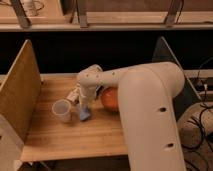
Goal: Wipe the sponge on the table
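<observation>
**Table** [75, 142]: light wooden butcher-block top with plank grain running left to right. It fills the lower left of the camera view.

**Sponge** [85, 115]: small flat blue pad on the table, about midway across it. It lies just right of the clear cup and near-left of the orange object. Its far edge sits under the gripper tip and its near end shows clear of it.

**Gripper** [83, 104]: at the end of the white arm, pointing down at the table, directly over the far part of the sponge. Whether it is clamped on the sponge, only pressing on it or not touching it at all cannot be told.

**Arm** [145, 100]: thick white link entering from the near right and narrowing to a rounded wrist above the middle of the table. It hides much of the table's right side.

**Clear cup** [62, 110]: upright, open end up, left of the sponge and close beside it.

**Orange object** [109, 98]: rounded, right of the gripper, partly covered by the arm.

**Pale small object** [74, 93]: on the table far-left of the gripper, beyond the cup; its kind is not clear.

**Left side panel** [20, 90]: upright tan board along the table's left edge.

**Right side panel** [167, 52]: upright dark board at the far right, partly behind the arm.

**Cables** [200, 122]: dark, on the floor right of the table.
</observation>
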`<state>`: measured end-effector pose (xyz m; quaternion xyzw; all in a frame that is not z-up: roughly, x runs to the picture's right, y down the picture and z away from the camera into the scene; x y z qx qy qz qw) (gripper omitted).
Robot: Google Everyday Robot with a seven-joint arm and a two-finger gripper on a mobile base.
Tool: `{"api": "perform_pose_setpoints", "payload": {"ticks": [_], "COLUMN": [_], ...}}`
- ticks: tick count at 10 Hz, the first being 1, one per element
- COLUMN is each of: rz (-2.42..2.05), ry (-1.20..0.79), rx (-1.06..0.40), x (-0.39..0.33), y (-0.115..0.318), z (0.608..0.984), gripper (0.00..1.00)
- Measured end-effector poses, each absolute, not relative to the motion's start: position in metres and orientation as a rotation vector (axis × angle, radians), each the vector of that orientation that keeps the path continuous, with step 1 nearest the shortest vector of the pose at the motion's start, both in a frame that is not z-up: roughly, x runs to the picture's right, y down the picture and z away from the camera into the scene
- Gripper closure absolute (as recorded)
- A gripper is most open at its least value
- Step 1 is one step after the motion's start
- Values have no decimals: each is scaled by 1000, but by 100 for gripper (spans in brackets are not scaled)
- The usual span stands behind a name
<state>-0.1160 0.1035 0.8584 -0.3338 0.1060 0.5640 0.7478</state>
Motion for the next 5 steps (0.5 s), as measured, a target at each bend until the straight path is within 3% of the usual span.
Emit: {"api": "perform_pose_setpoints", "payload": {"ticks": [5], "rz": [1404], "ry": [224], "rx": [-620], "x": [-48], "y": [89], "z": [835], "gripper": [33]}}
